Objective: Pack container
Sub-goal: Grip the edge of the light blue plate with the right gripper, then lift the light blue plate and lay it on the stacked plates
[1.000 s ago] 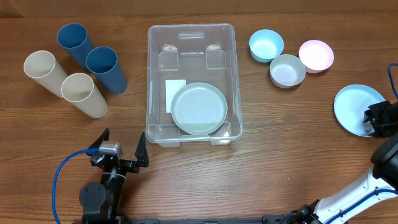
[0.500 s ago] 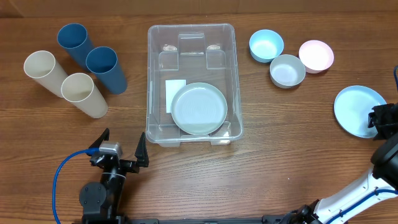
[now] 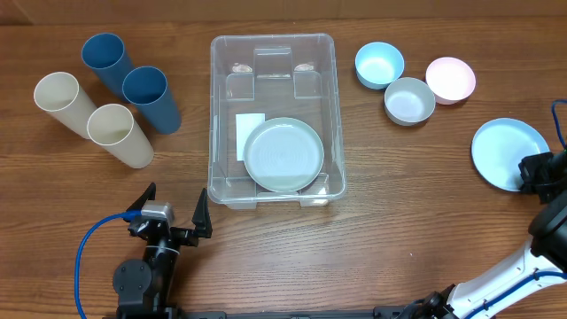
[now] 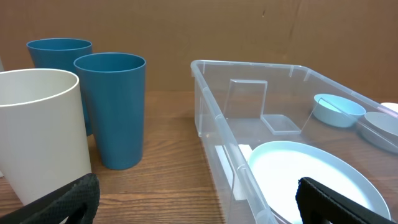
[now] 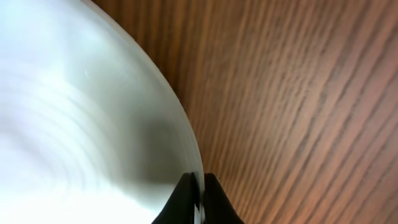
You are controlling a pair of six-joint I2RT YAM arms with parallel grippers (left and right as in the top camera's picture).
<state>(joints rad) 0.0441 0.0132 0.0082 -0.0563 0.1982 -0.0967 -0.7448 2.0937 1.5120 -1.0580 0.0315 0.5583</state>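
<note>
Pale-blue plate (image 3: 503, 151) is gripped at its rim by the right gripper (image 5: 199, 186), jaws clenched, likely for lifting into the container (image 3: 216, 115) at the centre of the table (image 3: 407, 230). Left gripper (image 3: 174, 207) rests just before it, jaws released.

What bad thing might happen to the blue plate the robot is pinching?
The right gripper pinches only the thin rim of the blue plate, so it might slip out or tip when lifted. On the way to the container it might bump the grey bowl near the path.
</note>
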